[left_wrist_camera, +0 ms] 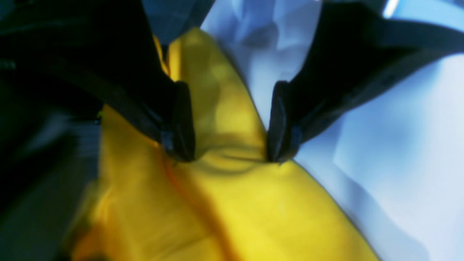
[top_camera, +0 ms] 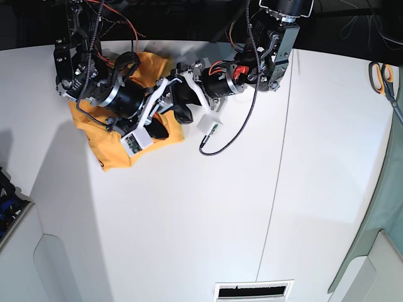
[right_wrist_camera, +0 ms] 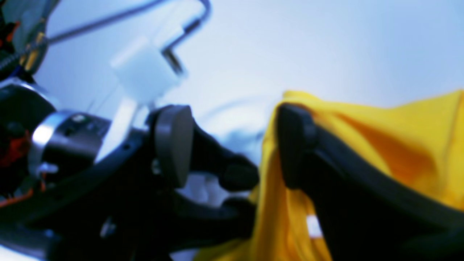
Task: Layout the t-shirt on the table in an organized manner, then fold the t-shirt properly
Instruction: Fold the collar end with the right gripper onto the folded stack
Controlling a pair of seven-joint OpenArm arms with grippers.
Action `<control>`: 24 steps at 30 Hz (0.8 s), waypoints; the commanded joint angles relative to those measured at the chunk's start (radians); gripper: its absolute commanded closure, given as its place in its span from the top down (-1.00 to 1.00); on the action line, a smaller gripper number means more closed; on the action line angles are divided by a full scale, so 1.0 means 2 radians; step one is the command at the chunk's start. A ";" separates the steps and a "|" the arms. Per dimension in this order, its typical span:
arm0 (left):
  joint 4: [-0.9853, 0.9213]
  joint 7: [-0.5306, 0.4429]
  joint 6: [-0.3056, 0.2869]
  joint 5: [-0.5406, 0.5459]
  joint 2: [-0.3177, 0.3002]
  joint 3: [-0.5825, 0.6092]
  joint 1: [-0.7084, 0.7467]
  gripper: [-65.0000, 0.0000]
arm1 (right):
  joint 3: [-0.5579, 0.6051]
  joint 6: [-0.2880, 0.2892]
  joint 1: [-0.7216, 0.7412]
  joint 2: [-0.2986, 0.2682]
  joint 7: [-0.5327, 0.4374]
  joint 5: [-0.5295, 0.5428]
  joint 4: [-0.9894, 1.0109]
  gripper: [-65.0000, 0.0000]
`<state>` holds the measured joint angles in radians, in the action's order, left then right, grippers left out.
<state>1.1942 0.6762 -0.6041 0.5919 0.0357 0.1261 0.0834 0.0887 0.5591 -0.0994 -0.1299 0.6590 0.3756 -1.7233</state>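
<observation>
T-shirt (left_wrist_camera: 224, 203) between open left gripper (left_wrist_camera: 232, 159)

Both arms reaching inward at far left, wrists nearly meeting; black left gripper (left_wrist_camera: 230, 157) part open, black right gripper (right_wrist_camera: 232, 145) part open too.

- Base view: bright, even overhead light on the wide smooth white tabletop (top_camera: 208, 207); soft grey shadows sit at the left edge, and focus is sharp.
- Both wrist views are heavily blurred with a cold blue cast.
- Left wrist view: the crumpled orange-yellow cotton t-shirt (left_wrist_camera: 232, 203) glows saturated; the upper left corner falls to near black.
- Right wrist view: the background is washed out pale.
</observation>
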 commanded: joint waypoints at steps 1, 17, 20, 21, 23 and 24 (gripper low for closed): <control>-0.005 0.028 0.007 -0.001 -0.003 -0.002 0.004 0.09 | -0.001 0.003 0.010 -0.001 -0.008 0.008 -0.009 0.13; -0.002 0.072 -0.026 0.052 -0.003 -0.002 0.004 0.09 | -0.066 -0.011 0.032 -0.003 -0.012 -0.028 -0.009 0.13; -0.002 0.074 -0.041 0.052 -0.003 -0.002 0.004 0.09 | -0.124 -0.019 0.049 -0.005 -0.011 -0.027 -0.009 0.13; -0.002 0.074 -0.042 0.052 -0.003 -0.002 0.004 0.09 | -0.142 -0.020 0.053 -0.010 -0.010 -0.026 -0.009 0.13; -0.002 0.075 -0.043 0.052 -0.003 -0.002 0.004 0.09 | -0.171 -0.028 0.056 -0.024 -0.011 -0.017 -0.006 0.13; -0.002 0.076 -0.043 0.052 -0.003 -0.002 0.004 0.09 | -0.184 -0.031 0.057 -0.033 -0.011 -0.011 -0.002 0.13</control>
<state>1.1927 0.7929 -0.6937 0.6971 0.0250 0.1200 0.0830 -0.2764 0.5007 -0.0017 -0.1841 0.6579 0.3435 -1.7142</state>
